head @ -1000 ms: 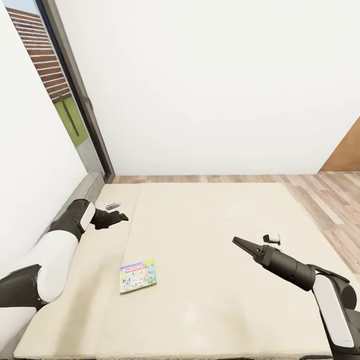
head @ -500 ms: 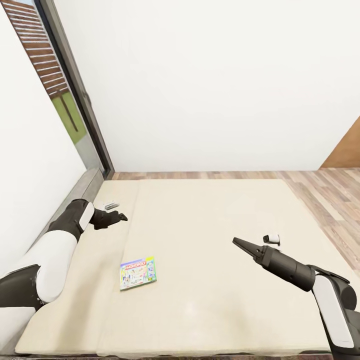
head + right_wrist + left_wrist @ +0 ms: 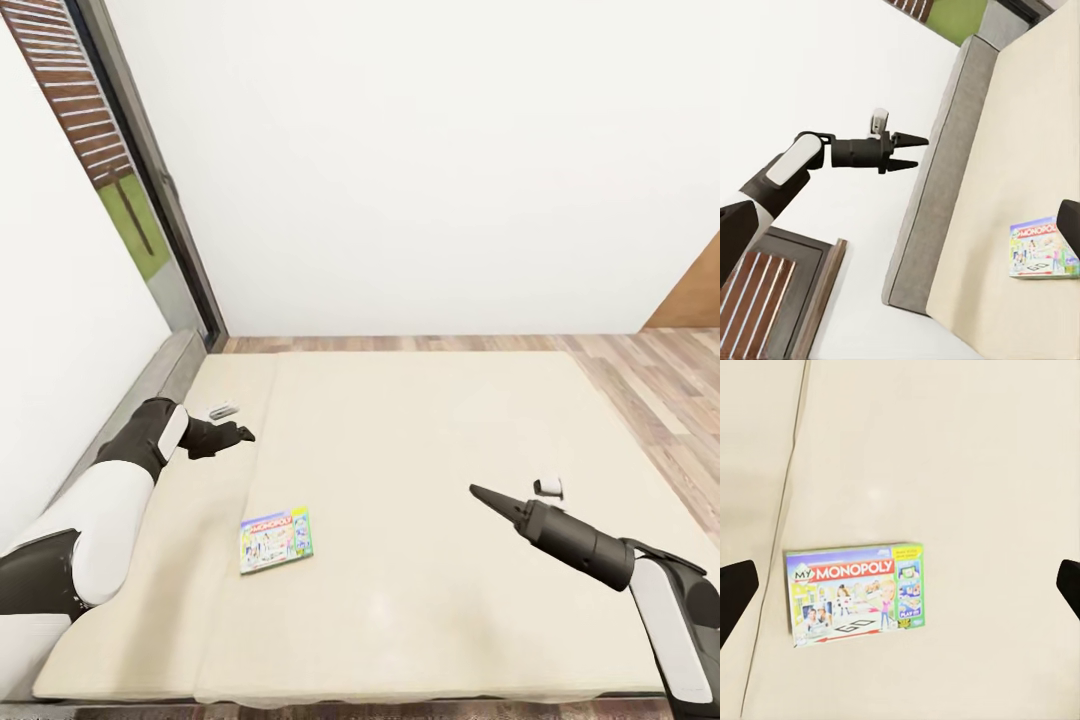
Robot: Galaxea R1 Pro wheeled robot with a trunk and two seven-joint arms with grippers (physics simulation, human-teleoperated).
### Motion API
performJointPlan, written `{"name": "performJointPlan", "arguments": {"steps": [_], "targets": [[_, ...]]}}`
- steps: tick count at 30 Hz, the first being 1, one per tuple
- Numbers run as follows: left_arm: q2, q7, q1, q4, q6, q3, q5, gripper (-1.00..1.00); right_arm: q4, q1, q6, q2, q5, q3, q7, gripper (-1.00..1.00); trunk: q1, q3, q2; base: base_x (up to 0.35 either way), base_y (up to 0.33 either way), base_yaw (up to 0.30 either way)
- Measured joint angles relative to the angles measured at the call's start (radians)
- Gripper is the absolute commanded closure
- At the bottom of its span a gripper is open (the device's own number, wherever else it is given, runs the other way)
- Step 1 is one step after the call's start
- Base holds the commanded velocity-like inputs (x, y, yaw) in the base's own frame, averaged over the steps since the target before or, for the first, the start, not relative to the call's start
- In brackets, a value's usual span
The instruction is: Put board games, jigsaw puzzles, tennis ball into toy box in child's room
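A board game [image 3: 275, 538] with a "My Monopoly" cover lies flat on the cream bed [image 3: 430, 430], left of the middle. The left wrist view looks straight down on the board game [image 3: 855, 594]. My left gripper [image 3: 246, 434] hovers open above the bed, farther back than the box, with its dark fingertips [image 3: 735, 592] wide apart. My right gripper [image 3: 478, 492] hangs open over the bed's right half, well to the right of the box and holding nothing. The right wrist view shows the left gripper [image 3: 916, 150] and the box [image 3: 1042, 247].
A grey padded headboard [image 3: 165, 372] runs along the bed's left side by a white wall. A dark-framed glass door [image 3: 150, 180] stands at the back left. Wood-plank floor [image 3: 660, 380] lies behind and to the right, with a brown wooden panel [image 3: 695, 295] at the right edge.
The whole head view has shifted, so the bed sits a little higher in the picture and more of its near edge shows. The right gripper sits slightly lower. The box has not moved on the bed.
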Motion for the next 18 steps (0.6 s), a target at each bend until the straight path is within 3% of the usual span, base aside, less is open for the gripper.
{"name": "performJointPlan", "arguments": {"steps": [18], "targets": [[-0.007, 0.0, 0.0, 0.0, -0.008, 0.002, 0.0, -1.0, 0.005, 0.0, -0.011, -0.009, 0.006, -0.003, 0.003, -1.0, 0.0, -0.03, 0.0, 0.0, 0.0, 0.0]]}}
